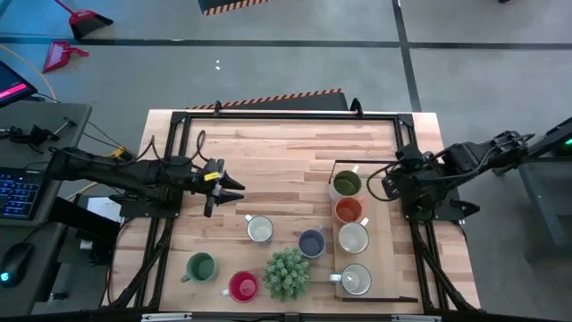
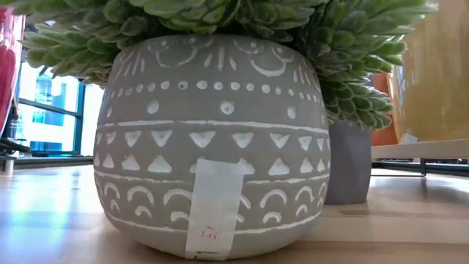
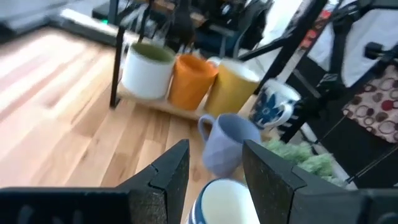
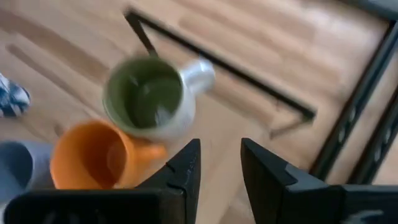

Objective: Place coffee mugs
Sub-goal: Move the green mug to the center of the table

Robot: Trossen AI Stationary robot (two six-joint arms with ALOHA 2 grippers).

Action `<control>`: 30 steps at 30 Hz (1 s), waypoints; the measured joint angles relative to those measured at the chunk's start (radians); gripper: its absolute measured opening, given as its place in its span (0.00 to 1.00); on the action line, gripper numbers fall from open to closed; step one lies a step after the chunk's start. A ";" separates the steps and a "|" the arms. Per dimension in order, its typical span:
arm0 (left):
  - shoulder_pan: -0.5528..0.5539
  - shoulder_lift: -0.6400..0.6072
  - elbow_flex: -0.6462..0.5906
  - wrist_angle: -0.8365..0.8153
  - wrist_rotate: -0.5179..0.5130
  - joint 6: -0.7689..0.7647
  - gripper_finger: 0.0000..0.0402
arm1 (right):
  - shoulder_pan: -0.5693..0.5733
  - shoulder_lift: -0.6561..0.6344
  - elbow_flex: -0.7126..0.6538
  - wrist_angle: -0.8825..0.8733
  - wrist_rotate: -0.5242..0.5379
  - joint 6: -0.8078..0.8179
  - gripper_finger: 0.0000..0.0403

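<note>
In the high view a black-framed tray (image 1: 393,164) at the table's right holds a row of mugs: olive green (image 1: 346,185), orange (image 1: 348,211), yellow and blue-patterned white. Standing on the bare wood are a white mug (image 1: 259,230), a blue-grey mug (image 1: 311,242), a green mug (image 1: 201,266) and a red mug (image 1: 243,286). My left gripper (image 1: 237,190) is open, just left of and above the loose white mug (image 3: 224,202), with the blue-grey mug (image 3: 227,143) beyond it. My right gripper (image 4: 219,149) is open beside the olive green mug (image 4: 146,96), touching nothing.
A spiky green plant (image 1: 287,273) in a patterned grey pot (image 2: 212,139) stands near the table's near edge, between the red and blue-grey mugs, and fills the low view. Black frame bars run along the table's left, far and right sides. Bare wood lies in the far middle.
</note>
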 joint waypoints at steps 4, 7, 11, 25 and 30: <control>0.000 0.065 -0.001 0.013 -0.023 -0.046 0.34 | -0.027 -0.012 -0.077 -0.001 -0.159 0.061 0.23; 0.000 0.099 -0.001 0.047 -0.042 -0.051 0.34 | -0.035 0.002 -0.134 0.000 -0.200 0.122 0.23; 0.000 0.108 -0.001 0.115 -0.052 -0.052 0.34 | -0.046 0.026 -0.178 0.000 -0.207 0.154 0.23; -0.022 0.166 0.041 0.007 0.008 -0.158 0.34 | -0.047 0.034 -0.111 0.000 -0.174 0.046 0.23; -0.039 0.258 0.178 -0.226 -0.015 -0.155 0.34 | -0.047 0.029 -0.107 -0.001 -0.162 0.041 0.23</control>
